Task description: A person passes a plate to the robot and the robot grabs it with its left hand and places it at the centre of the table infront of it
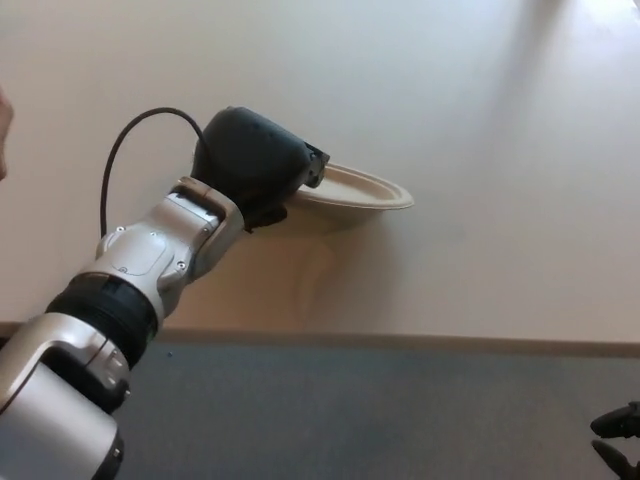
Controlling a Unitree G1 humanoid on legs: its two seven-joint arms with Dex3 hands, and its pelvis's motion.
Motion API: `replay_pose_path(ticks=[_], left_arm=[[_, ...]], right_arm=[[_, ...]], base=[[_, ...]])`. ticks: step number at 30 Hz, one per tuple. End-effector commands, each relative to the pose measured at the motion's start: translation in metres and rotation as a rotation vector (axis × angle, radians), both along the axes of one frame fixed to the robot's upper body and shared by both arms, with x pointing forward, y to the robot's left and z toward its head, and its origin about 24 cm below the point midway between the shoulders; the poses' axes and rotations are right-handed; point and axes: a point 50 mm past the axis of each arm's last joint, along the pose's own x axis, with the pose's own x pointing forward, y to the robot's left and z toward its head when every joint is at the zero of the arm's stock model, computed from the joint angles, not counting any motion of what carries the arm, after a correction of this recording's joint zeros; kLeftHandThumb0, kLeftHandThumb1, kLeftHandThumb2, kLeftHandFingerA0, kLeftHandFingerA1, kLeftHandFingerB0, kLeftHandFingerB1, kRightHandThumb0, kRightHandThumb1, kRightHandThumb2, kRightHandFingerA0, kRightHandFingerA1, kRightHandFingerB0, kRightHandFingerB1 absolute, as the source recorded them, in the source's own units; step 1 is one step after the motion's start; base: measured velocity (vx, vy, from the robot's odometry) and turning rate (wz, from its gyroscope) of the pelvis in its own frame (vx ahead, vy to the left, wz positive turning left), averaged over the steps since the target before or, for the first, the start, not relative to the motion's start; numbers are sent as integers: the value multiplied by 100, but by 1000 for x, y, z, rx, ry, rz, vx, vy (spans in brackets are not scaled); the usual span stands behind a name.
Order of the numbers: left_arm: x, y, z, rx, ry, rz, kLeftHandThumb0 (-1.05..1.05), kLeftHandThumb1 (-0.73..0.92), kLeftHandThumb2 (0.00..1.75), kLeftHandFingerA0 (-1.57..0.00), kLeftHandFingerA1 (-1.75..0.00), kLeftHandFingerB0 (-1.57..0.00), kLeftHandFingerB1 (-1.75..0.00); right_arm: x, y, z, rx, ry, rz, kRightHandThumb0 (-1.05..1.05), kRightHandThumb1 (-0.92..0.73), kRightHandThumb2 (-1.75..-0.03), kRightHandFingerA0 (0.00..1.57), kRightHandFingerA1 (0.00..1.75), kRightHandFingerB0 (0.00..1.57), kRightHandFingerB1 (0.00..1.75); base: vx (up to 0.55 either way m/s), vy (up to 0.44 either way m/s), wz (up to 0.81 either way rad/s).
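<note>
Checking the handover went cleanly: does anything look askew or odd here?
Only the plate: the left hand grips one edge, so it sits tilted above the table, not yet flat. Nothing looks spilled or damaged.

Pale beige, matte table surface (pixel 500 150) fills the upper two-thirds of the head view. Brighter washed-out patch of light at the top right corner. Soft brownish shadow (pixel 315 270) lies on the surface left of centre, running down toward the near edge.

Near edge of the table shows as a thin, slightly lighter tan strip (pixel 450 343) running almost level across the frame.

Grey-blue carpeted floor (pixel 400 420) below that edge, fine even texture.

Sliver of a person's hand (pixel 3 130) at the far left border, upper part of the frame; blurred and mostly cut off, pose not determinable.
</note>
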Motion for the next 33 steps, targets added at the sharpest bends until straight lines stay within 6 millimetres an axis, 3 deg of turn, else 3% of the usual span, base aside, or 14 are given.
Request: replay_pose_path(ticks=[1, 4, 5, 6, 7, 8, 9, 11, 25, 28, 29, 30, 31, 33], left_arm=[[4, 0, 0, 15, -20, 41, -32, 60, 59, -83, -125, -77, -47], [6, -1, -1, -28, 80, 94, -35, 56, 89, -91, -116, -58, -59], [8, -1, -2, -71, 155, 129, -48, 74, 62, -90, -81, -31, -32], [8, -1, -2, -90, 188, 142, -48, 74, 62, -90, -81, -31, -32], [10, -1, -1, -87, 255, 179, -58, 72, 63, -73, -49, -15, -27], [12, -1, 0, -113, 335, 213, -80, 54, 89, -33, -51, 0, -12], [13, 0, 1, -147, 399, 233, -80, 54, 89, -33, -51, 0, -12], [17, 2, 5, -136, 537, 335, -86, 48, 90, 0, -8, 0, 0], [19, 3, 10, -177, 665, 384, -85, 47, 90, 0, -6, 0, 0], [20, 21, 19, -250, 878, 429, -80, 41, 90, 0, -10, 0, 0], [20, 23, 20, -259, 924, 431, -80, 40, 86, -6, -24, 0, -1], [19, 23, 20, -258, 957, 431, -80, 40, 86, -6, -24, 0, -1], [18, 22, 20, -266, 1005, 432, -92, 51, 57, -35, -36, 0, -2], [17, 20, 21, -292, 1090, 428, -96, 48, 64, -22, -35, 0, -3]], right_arm=[[-2, -7, 3, -8, -5, -2, -74, -78, -63, 53, 69, 47, 55], [0, -7, 3, -14, 5, -10, -75, -59, -96, 60, 75, 46, 61], [0, -6, 3, -5, -3, -12, -73, -77, -63, 63, 76, 50, 55], [0, -6, 3, -2, -7, -13, -73, -77, -63, 63, 76, 50, 55], [0, -6, 3, -4, -5, -12, -73, -76, -63, 64, 77, 50, 55], [0, -6, 3, -5, -2, -11, -77, -58, -93, 51, 71, 47, 62], [0, -6, 3, -4, 1, -9, -77, -58, -93, 51, 71, 47, 62], [0, -7, 4, -3, 1, -4, -75, -58, -92, 51, 70, 47, 62], [0, -7, 4, -4, 6, -7, -76, -58, -93, 54, 72, 47, 62], [0, -7, 4, 1, 10, 0, -78, -56, -92, 46, 66, 46, 60], [0, -7, 4, 1, 12, 0, -75, -74, -61, 56, 68, 48, 53], [0, -7, 4, -2, 14, -1, -75, -74, -61, 56, 68, 48, 53], [0, -8, 4, -6, 15, 0, -72, -74, -61, 56, 66, 48, 53], [-1, -9, 4, -14, 16, 3, -71, -73, -60, 55, 65, 48, 52]], base=[[0, 0, 0], [0, 0, 0], [0, 0, 0], [0, 0, 0], [0, 0, 0], [0, 0, 0], [0, 0, 0], [0, 0, 0], [0, 0, 0], [0, 0, 0], [0, 0, 0], [0, 0, 0], [0, 0, 0], [0, 0, 0]])
